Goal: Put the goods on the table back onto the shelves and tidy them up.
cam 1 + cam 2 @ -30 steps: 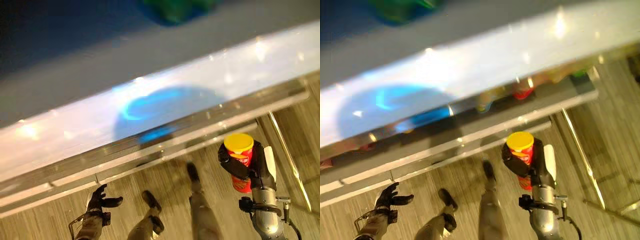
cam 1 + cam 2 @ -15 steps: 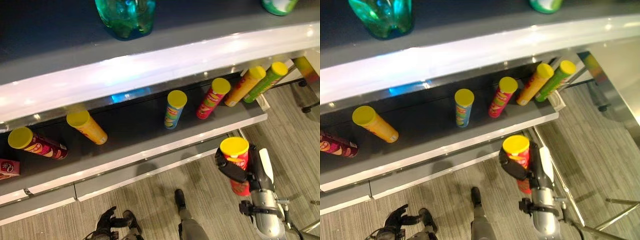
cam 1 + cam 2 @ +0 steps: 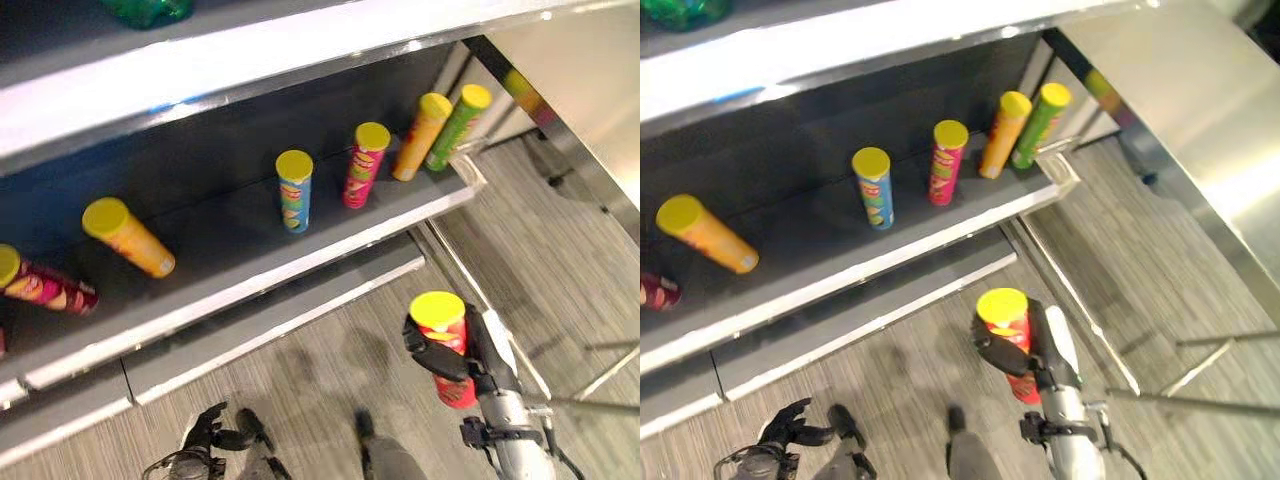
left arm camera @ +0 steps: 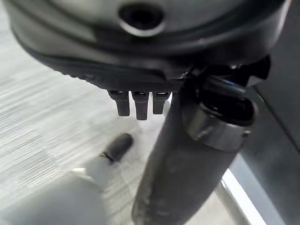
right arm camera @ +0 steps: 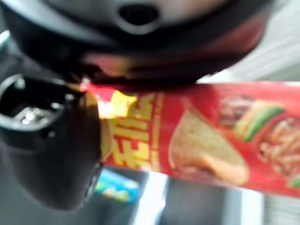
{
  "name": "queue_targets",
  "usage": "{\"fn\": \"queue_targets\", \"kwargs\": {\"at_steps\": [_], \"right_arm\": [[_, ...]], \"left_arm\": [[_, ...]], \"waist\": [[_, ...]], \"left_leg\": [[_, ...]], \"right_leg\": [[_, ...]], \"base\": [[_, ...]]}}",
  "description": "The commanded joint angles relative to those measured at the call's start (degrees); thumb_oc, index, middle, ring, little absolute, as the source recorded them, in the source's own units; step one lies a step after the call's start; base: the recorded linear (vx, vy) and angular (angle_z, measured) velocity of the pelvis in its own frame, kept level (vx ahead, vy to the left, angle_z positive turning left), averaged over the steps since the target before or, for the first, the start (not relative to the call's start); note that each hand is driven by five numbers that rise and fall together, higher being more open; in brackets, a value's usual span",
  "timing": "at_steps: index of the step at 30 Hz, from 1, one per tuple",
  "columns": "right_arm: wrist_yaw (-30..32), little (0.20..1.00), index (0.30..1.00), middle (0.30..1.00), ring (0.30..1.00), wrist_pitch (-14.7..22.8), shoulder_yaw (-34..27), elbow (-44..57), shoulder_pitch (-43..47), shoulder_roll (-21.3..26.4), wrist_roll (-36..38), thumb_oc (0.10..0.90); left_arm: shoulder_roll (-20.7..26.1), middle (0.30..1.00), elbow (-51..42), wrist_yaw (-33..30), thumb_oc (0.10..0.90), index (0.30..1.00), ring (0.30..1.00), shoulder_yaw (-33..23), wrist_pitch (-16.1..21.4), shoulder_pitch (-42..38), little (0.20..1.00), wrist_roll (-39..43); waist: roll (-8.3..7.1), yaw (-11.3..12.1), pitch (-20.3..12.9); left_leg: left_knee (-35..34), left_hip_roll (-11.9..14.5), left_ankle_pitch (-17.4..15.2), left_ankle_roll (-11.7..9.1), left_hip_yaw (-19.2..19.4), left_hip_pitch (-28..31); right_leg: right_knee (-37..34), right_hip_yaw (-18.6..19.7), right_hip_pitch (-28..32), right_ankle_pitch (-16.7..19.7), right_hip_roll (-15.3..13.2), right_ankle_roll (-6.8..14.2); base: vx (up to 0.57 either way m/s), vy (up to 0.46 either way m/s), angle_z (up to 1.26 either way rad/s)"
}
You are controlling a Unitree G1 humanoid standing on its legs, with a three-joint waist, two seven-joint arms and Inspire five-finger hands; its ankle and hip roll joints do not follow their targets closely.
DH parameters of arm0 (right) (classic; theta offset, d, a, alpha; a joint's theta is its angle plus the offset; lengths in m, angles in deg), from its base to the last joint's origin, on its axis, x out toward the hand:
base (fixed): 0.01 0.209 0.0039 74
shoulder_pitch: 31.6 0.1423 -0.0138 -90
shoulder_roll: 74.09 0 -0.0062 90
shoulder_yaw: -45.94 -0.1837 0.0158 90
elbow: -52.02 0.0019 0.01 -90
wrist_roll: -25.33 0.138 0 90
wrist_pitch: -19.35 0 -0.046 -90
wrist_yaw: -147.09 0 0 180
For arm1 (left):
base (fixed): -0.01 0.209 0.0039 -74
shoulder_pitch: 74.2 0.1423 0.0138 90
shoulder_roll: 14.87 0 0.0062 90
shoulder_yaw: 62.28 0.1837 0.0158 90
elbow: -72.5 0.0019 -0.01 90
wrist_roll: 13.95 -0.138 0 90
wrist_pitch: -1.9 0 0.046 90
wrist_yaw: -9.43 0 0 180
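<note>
Within right hand [image 3: 455,352]: red can [image 3: 443,335].

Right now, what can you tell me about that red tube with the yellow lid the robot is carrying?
The red can is a tall round tube with a yellow lid and a printed snack picture on its side. It stands about upright, held in the air above the wood-look floor, below and in front of the shelf. The right hand wraps dark fingers around its upper middle.
</note>
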Motion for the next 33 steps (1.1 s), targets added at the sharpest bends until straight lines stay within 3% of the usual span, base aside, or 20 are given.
{"fn": "queue_targets", "kwargs": {"at_steps": [1,2,4,6,8,10,11,12,17,18,21,26,27,30,33], "right_arm": [[1.8,0.3,0.3,0.3,0.3,5.4,-6.4,7.7,2.7,0.5,1.7,0.4],[2.0,0.3,0.3,0.3,0.3,5.3,-6.4,7.6,2.4,0.7,1.5,0.4],[2.0,0.3,0.3,0.3,0.3,5.3,-6.4,7.5,2.3,1.0,1.1,0.4],[2.4,0.3,0.3,0.3,0.3,5.1,-6.3,7.5,2.5,1.8,0.1,0.4],[2.5,0.3,0.3,0.3,0.3,5.5,-5.0,7.2,3.5,2.3,0.5,0.4],[2.2,0.3,0.3,0.3,0.3,5.8,-3.4,6.7,4.9,2.8,1.5,0.4],[2.2,0.3,0.3,0.3,0.3,5.8,-3.3,6.6,5.0,2.8,1.5,0.4],[1.7,0.3,0.3,0.3,0.3,5.4,-2.9,5.3,6.1,3.0,2.3,0.4],[2.4,0.3,0.3,0.3,0.3,4.5,-3.9,4.2,7.1,3.4,1.7,0.4],[2.8,0.3,0.3,0.3,0.3,4.2,-4.3,3.6,7.1,3.1,0.7,0.4],[2.9,0.3,0.3,0.3,0.3,4.1,-4.4,3.9,7.0,3.1,0.3,0.4],[3.2,0.3,0.3,0.3,0.3,3.3,-4.1,5.1,8.0,3.1,-2.5,0.4],[2.9,0.3,0.3,0.3,0.3,3.1,-4.1,4.8,7.6,3.0,-2.5,0.4],[2.2,0.3,0.3,0.3,0.3,2.6,-4.0,4.7,7.3,2.3,-2.0,0.4],[1.8,0.3,0.3,0.3,0.3,2.5,-3.5,4.5,7.1,1.9,-1.6,0.4]], "left_arm": [[-2.4,0.9,-1.1,-0.3,0.8,0.9,0.9,-2.8,1.0,0.9,0.9,4.1],[-2.8,0.9,-1.1,-0.4,0.8,0.9,0.9,-3.8,1.1,1.2,0.9,5.8],[-3.2,0.9,-0.9,-0.3,0.8,0.9,0.9,-4.6,1.0,1.5,0.9,7.3],[-4.2,0.9,0.0,-0.4,0.8,0.9,0.9,-6.8,0.9,2.5,0.9,12.2],[-4.5,0.9,-0.2,-1.0,0.8,0.9,0.9,-7.0,1.4,1.9,0.9,14.2],[-4.4,0.9,-1.1,-1.6,0.8,0.9,0.9,-6.2,2.0,1.0,0.9,15.7],[-4.4,0.9,-1.1,-1.6,0.8,0.9,0.9,-6.2,2.0,0.9,0.9,15.7],[-3.8,0.9,-2.1,-1.1,0.8,0.9,0.9,-3.9,1.6,-0.2,0.9,14.4],[-3.3,0.9,-1.6,-1.1,0.8,0.9,0.9,-3.5,1.4,-0.7,0.9,13.5],[-3.4,0.9,-1.2,-1.4,0.8,0.9,0.9,-4.1,1.5,-0.2,0.9,14.0],[-3.7,0.9,-1.1,-1.5,0.8,0.9,0.9,-4.8,1.7,0.0,0.9,15.2],[-4.1,0.9,-1.1,-1.8,0.8,0.9,0.9,-5.9,1.4,-0.6,0.9,16.1],[-4.0,0.9,-1.8,-1.6,0.8,0.9,0.9,-4.7,1.3,-0.9,0.9,14.3],[-3.2,0.9,-3.6,-1.7,0.8,0.9,0.9,-2.9,1.0,-0.9,0.9,11.5],[-2.4,0.9,-4.5,-1.6,0.8,0.9,0.9,-2.7,0.9,-0.1,0.9,10.0]], "waist": [[-0.7,-2.1,0.0],[-1.17,-1.7,0.1],[-1.52,-1.4,0.0],[-2.52,-1.0,0.4],[-3.68,-0.3,2.3],[-4.29,-0.5,4.0],[-4.06,-0.8,4.0],[-2.66,-1.9,4.6],[-1.08,-1.7,4.4],[-0.28,-1.7,3.6],[-0.31,-1.5,3.4],[-0.43,-0.9,2.7],[0.0,-1.4,2.0],[1.05,-2.2,2.3],[2.9,-2.6,2.9]], "left_leg": [[-1.0,-8.6,-10.4,-1.0,-2.4,2.3],[0.7,-8.2,-10.6,-1.2,-3.2,1.4],[1.6,-8.2,-10.8,-1.3,-3.8,1.1],[4.0,-8.2,-11.0,-1.4,-7.6,-0.5],[7.7,-7.5,-10.6,-3.0,-15.8,-4.1],[10.4,-6.9,-11.6,-4.2,-26.9,-6.1],[10.8,-6.8,-11.7,-4.3,-27.3,-6.6],[7.7,-5.9,-9.8,-4.1,-31.1,-6.2],[4.7,-7.4,-8.3,-3.9,-28.5,-6.3],[2.2,-8.3,-7.8,-4.1,-24.7,-5.4],[2.1,-8.7,-7.9,-4.0,-23.6,-5.1],[1.9,-11.7,-9.7,-2.7,-21.1,-3.8],[1.0,-12.2,-11.7,-2.7,-21.2,-2.1],[-0.5,-13.2,-12.2,-1.4,-19.3,0.8],[-2.5,-12.6,-12.5,-0.6,-16.7,4.7]], "right_leg": [[-4.2,-0.5,6.2,3.8,-2.6,1.2],[-4.7,-0.7,6.3,1.3,-1.6,0.5],[-5.3,-0.9,6.9,0.1,-0.8,0.0],[-5.3,-1.2,7.2,-0.2,0.2,-0.7],[-4.1,-0.3,5.3,-0.6,0.8,-1.6],[-2.7,0.3,2.8,-0.1,1.2,-2.4],[-2.6,0.0,2.7,-0.2,1.4,-2.5],[-1.3,-0.7,0.8,-1.1,1.6,-2.5],[-2.4,-1.6,0.4,-1.3,0.4,-2.4],[-3.3,-2.2,0.1,-0.1,-0.9,-1.9],[-3.6,-2.6,0.2,1.0,-1.6,-1.5],[-4.7,-3.9,0.7,9.1,-5.9,0.6],[-3.9,-3.6,1.0,10.8,-6.6,0.8],[0.9,-2.1,-0.7,15.4,-8.1,0.8],[5.0,-2.8,-1.1,14.7,-8.1,0.2]], "base": [[-0.07,-0.12,-0.09],[-0.05,-0.07,-0.3],[-0.06,-0.054,0.12],[-0.14,-0.109,0.4],[-0.18,-0.127,0.35],[-0.13,-0.08,0.04],[-0.08,0.029,-0.2],[-0.05,0.06,-0.13],[0.03,0.151,0.22],[0.11,0.133,0.27],[0.11,0.095,0.23],[0.16,0.111,0.03],[0.24,0.157,-0.09],[0.14,0.2,-0.17],[0.11,0.255,-0.57]]}}
